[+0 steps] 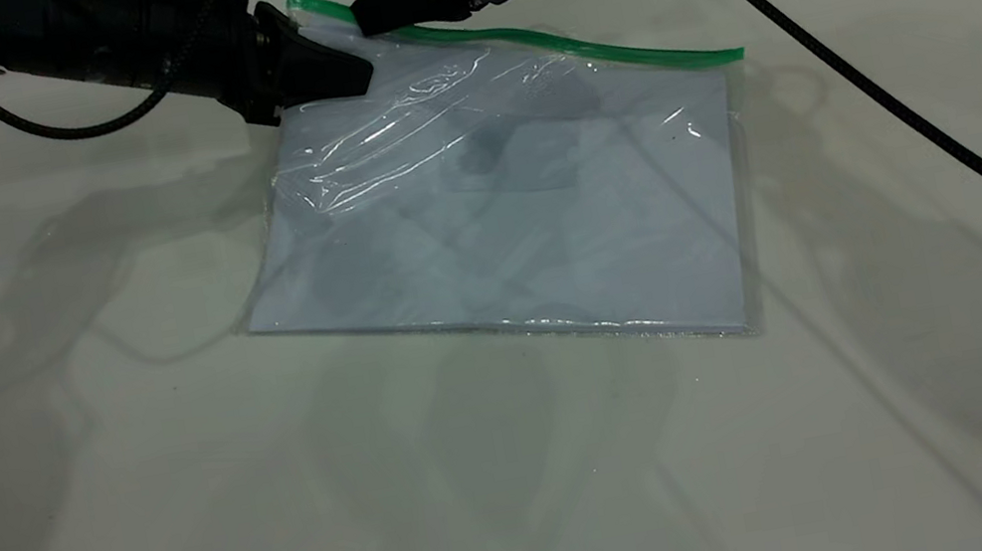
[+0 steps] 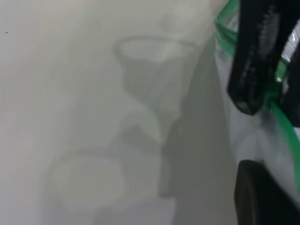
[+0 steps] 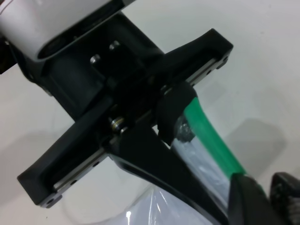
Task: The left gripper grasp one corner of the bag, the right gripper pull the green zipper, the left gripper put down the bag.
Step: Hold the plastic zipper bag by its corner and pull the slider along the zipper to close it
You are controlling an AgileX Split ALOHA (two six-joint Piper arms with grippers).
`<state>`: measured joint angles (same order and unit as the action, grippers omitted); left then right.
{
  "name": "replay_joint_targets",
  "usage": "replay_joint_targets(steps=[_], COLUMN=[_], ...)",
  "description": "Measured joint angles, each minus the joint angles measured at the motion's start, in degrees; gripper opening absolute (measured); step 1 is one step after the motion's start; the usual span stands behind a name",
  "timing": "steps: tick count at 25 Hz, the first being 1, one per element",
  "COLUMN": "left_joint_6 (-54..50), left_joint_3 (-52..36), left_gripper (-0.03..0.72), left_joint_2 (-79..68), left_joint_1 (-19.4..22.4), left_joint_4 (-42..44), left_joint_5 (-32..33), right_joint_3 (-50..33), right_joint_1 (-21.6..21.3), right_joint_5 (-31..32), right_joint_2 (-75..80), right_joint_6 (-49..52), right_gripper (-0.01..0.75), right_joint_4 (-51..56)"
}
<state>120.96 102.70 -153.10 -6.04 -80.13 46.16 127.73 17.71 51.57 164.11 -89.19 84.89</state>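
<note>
left gripper [image 1: 335, 76] and right gripper [image 1: 377, 18] crowd bag [image 1: 520, 210] corner, table [image 1: 84, 489] open around

Both arms are running off the exterior view's top edge above the bag [image 1: 512, 221], their upper links cut away. The left gripper [image 1: 333, 66] is covering the bag's far corner, while the right gripper [image 1: 375, 18] is hiding part of the green zipper [image 1: 572, 44] strip.

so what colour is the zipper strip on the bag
Green; the green zipper along the bag top edge shows best in the exterior view.
</note>
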Motion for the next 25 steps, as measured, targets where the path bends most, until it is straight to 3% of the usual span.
replay_joint_targets(steps=[3,25], left_joint_6=[0.0,-0.1], left_joint_3=[0.0,0.0], left_gripper=[0.061,0.051], left_joint_2=[0.0,-0.1], left_joint_1=[0.0,2.7], left_joint_4=[-0.2,-6.9], left_joint_5=[0.0,5.2], right_joint_3=[0.0,0.1], right_joint_1=[0.0,-3.1], right_joint_5=[0.2,1.1], right_joint_2=[0.0,0.0], right_joint_6=[-0.7,-3.0], right_gripper=[0.036,0.036], right_joint_4=[-0.1,0.7])
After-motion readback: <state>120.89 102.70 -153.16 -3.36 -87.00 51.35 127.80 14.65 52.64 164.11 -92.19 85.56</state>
